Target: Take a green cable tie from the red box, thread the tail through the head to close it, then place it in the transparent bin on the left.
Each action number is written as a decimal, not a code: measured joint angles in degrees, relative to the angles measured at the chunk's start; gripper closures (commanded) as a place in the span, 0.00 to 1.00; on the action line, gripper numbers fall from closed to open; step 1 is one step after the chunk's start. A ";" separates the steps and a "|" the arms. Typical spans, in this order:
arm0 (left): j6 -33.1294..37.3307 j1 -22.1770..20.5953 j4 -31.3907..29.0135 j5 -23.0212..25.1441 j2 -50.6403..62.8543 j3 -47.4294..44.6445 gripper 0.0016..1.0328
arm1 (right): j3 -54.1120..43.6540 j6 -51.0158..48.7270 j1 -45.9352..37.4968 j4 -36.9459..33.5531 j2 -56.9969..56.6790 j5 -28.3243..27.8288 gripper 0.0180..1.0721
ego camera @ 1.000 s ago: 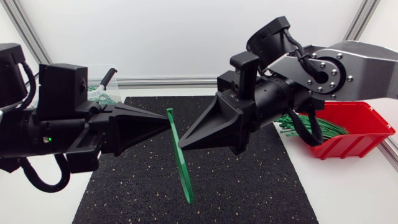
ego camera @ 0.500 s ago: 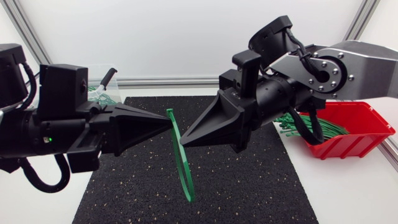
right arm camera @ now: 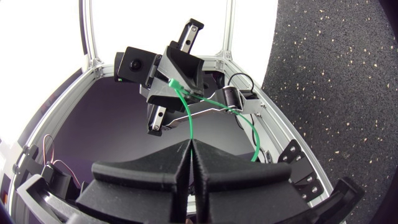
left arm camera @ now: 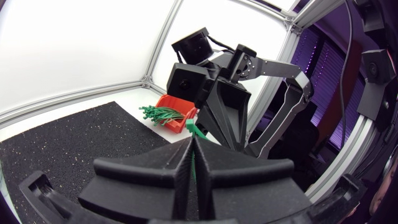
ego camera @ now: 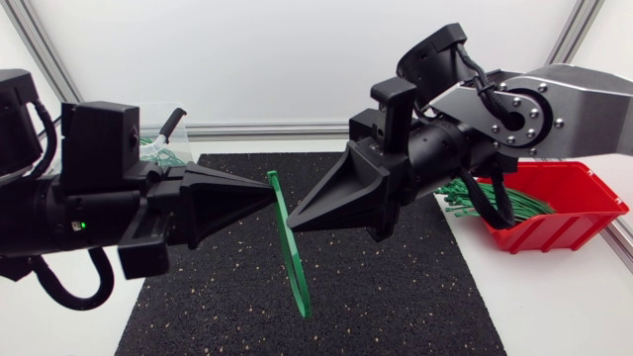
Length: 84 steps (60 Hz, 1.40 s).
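Observation:
A green cable tie (ego camera: 290, 247) hangs in the air over the black mat, held by both grippers. My left gripper (ego camera: 271, 194) is shut on it near its upper end, just below the head. My right gripper (ego camera: 290, 226) is shut on the strap a little lower, and the strap hangs down below it in a loop. In the left wrist view the tie's head (left arm camera: 192, 128) sticks out past the left gripper (left arm camera: 191, 140). In the right wrist view the tie (right arm camera: 188, 118) arcs from my right gripper (right arm camera: 189, 144) to the left gripper (right arm camera: 177, 84). The red box (ego camera: 569, 210) of ties is at the right. The transparent bin (ego camera: 158, 146) is behind my left arm.
A black foam mat (ego camera: 376, 297) covers the middle of the table under both grippers. Several green ties (ego camera: 465, 198) spill over the red box's near-left rim. The red box (left arm camera: 176, 116) also shows beyond the right arm in the left wrist view.
The tie's hanging part bowed outward and is still slightly curved. My left arm has edged slightly to the right. Both grippers have kept their hold.

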 measured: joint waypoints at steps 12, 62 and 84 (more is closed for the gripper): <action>0.37 -1.62 0.02 -3.02 -0.52 -0.55 0.96 | 0.00 0.20 -0.59 0.13 -0.11 -0.87 0.95; 6.10 -12.55 -1.55 -18.14 -4.13 -1.84 0.96 | 0.00 1.27 -1.64 0.50 -0.63 -1.95 0.95; 7.96 -15.37 -3.10 -22.56 -5.27 -2.64 0.96 | 0.00 1.49 -1.77 1.25 1.88 -2.27 0.94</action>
